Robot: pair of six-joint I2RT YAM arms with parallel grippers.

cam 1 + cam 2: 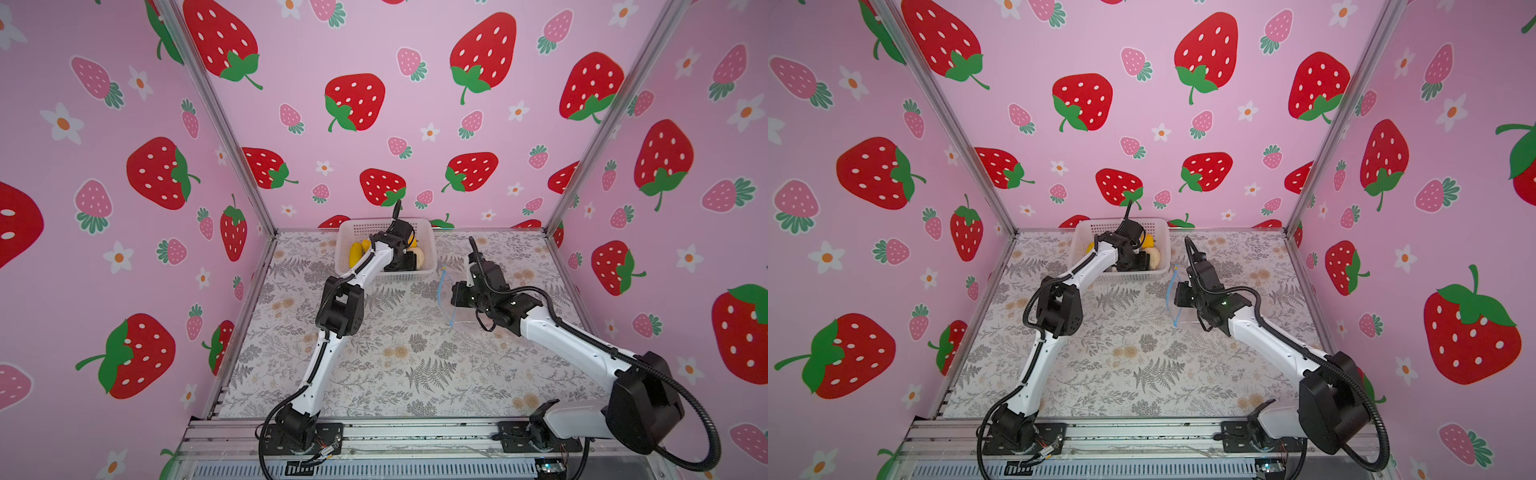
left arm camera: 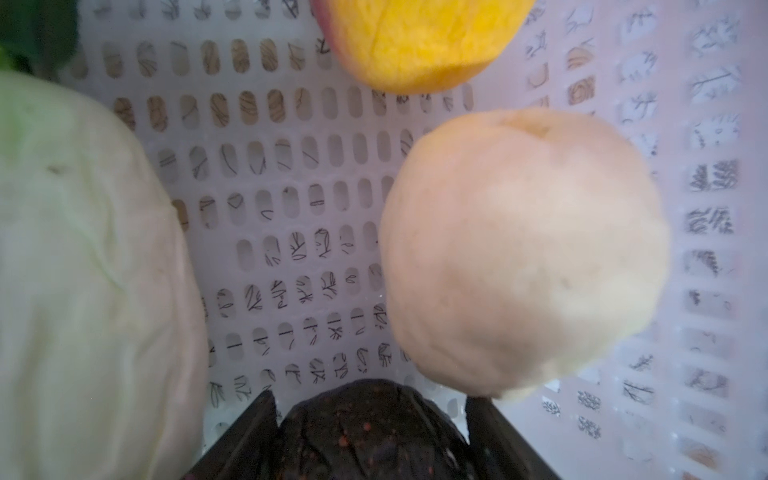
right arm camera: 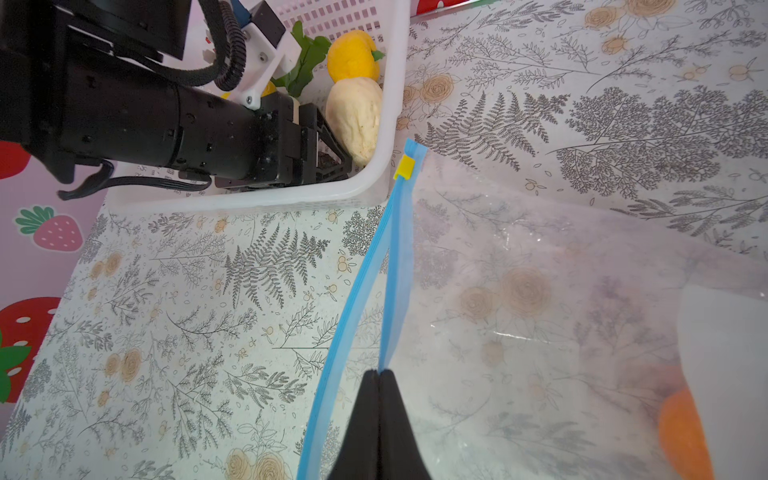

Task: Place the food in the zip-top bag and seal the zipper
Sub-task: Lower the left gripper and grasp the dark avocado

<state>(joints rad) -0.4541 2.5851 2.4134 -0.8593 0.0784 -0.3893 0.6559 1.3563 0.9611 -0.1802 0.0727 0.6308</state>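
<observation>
My left gripper (image 2: 370,401) reaches down into the white mesh basket (image 1: 428,243), its fingers pressed on both sides of a dark speckled food piece (image 2: 374,436). Beside it lie a beige ball (image 2: 523,257), a yellow-orange fruit (image 2: 419,41) and a pale white-green vegetable (image 2: 83,270). The zip-top bag (image 3: 540,311) lies flat right of the basket, with an orange (image 3: 681,432) inside. My right gripper (image 3: 379,372) is shut on one lip of the light-blue zipper (image 3: 399,270), lifting it off the other lip (image 3: 357,299). The yellow slider (image 3: 404,167) sits at the zipper's far end.
The basket stands against the back wall in both top views, with yellow pieces (image 1: 357,251) at its left end. Pink strawberry walls close in three sides. A floral cloth (image 1: 395,365) covers the table. A white label (image 3: 723,353) shows on the bag.
</observation>
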